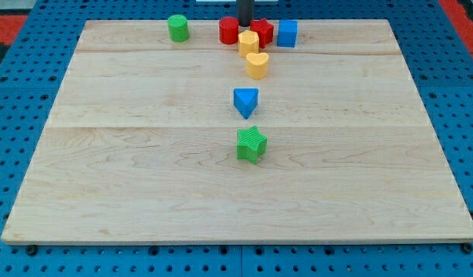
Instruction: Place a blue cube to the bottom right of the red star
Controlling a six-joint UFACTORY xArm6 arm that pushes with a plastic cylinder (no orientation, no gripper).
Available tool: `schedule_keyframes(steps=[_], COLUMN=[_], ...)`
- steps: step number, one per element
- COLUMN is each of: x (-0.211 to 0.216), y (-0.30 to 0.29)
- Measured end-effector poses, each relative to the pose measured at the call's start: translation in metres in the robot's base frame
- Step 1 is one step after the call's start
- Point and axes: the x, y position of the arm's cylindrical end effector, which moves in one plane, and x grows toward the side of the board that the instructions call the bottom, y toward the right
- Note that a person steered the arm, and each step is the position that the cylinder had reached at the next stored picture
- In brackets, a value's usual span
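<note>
The blue cube (287, 33) stands at the view's top, just right of the red star (263, 31), nearly touching it. The red star is partly hidden behind a yellow block (248, 42). A red cylinder (228, 31) sits left of the star. My rod comes down at the board's top edge, and my tip (244, 26) is between the red cylinder and the red star, just above the yellow block.
A yellow heart (257, 65) lies below the yellow block. A blue triangle (246, 101) sits mid-board, a green star (251, 144) below it. A green cylinder (178, 28) is at the top left. The wooden board (105, 169) lies on a blue pegboard.
</note>
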Motion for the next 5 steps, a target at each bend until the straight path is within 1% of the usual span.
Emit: schedule_keyframes(steps=[1, 3, 4, 5], x=[0.002, 0.026, 0.001, 0.001], y=[0.01, 0.013, 0.014, 0.046])
